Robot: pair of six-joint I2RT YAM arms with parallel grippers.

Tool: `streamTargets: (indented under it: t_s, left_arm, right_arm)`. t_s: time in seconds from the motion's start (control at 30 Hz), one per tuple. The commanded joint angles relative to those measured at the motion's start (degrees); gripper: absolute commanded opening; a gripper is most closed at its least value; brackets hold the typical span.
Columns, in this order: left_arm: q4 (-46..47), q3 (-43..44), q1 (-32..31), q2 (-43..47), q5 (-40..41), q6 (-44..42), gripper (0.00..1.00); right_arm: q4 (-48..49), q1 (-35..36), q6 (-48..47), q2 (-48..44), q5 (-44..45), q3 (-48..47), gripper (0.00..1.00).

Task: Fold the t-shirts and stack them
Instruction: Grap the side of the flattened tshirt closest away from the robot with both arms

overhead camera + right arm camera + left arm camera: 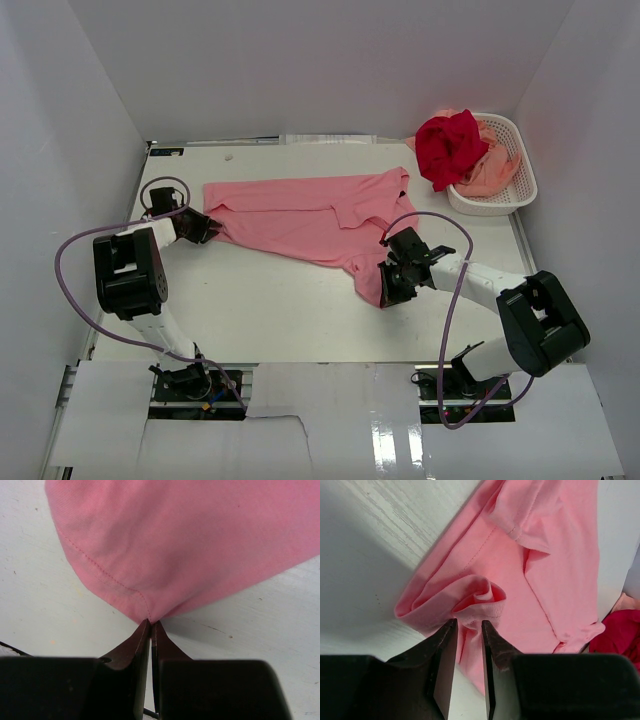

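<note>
Pink t-shirt, position: I am seeing the pink t-shirt (310, 225) lying on the white table (270, 320), mid-table and a little toward the far side, between the two arms.
Pink t-shirt, long axis: it is running left to right across the table. The right end is drooping toward the near edge, where one corner is trailing down to my right gripper.
Pink t-shirt, lie: it is lying partly doubled over, with creases and an overlapping flap near the middle. A sleeve is sticking out at the far right.
Left gripper: the left gripper (468, 625) is part open around a bunched fold at the shirt's left edge. Its fingers are sitting close together with pink cloth between them, and a ribbed band is curling right at the tips.
Right gripper: the right gripper (150, 622) is squeezing the stitched hem corner at the shirt's near-right end, its fingertips pressed together on the cloth.
Surroundings: the white lattice basket (520, 195) is sitting at the far right corner, well apart from both grippers. The deep red t-shirt (447, 145) is heaped over its left rim, and the peach t-shirt (495, 170) is crumpled inside it.
In the way: the purple cables are looping beside both arms.
Hard to make out: I am not managing to tell which end of the pink shirt is the neck from above, and the peach shirt is mostly covered by the red one.
</note>
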State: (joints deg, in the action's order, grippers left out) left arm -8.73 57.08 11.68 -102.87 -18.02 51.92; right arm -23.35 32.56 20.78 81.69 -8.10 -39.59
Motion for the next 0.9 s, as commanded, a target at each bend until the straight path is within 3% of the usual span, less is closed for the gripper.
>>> streamTargets:
  t_s: [0.0,0.87]
  left_arm:
    - [0.65,1.81,0.01,1.1,-0.17,0.02,0.36]
    - [1.44,2.07,0.01,-3.12,-0.17,0.73,0.36]
  right_arm:
    - [-4.16,0.58,-0.91,2.42,3.44,3.38,0.08]
    - [-4.51,0.58,-1.09,2.07,3.62,3.29,0.08]
